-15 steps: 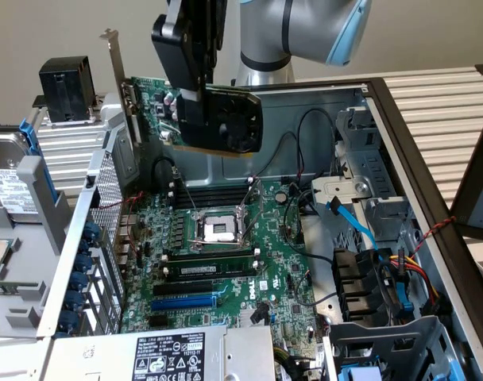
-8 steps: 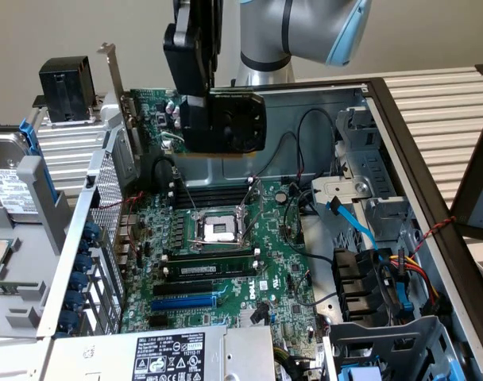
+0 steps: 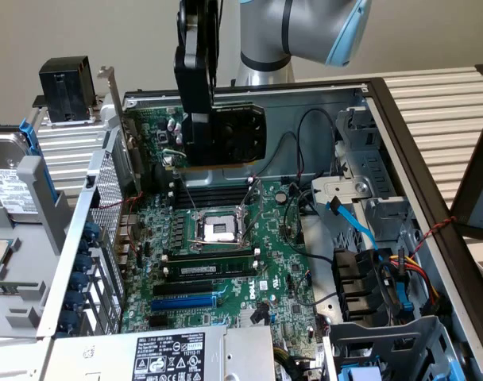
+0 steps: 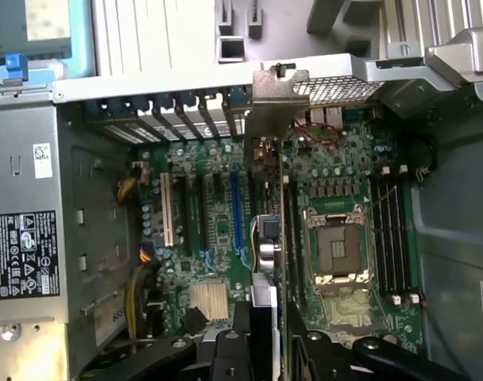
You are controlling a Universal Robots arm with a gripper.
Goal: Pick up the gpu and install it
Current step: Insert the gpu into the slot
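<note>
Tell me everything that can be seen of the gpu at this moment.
The gpu is a small green circuit card with a black heatsink and fan block on one face and a silver metal bracket at one end. The end effector is clamped on it and holds it on its edge over the motherboard, near the empty processor socket, with the bracket toward the rear slots. It seems clear of the board, not seated in a slot.

My corner: a plain beige wall (image 3: 83, 32) at the back.
A pale ribbed panel (image 3: 440, 103) lies toward the exterior view's right, under soft, even light.
</note>
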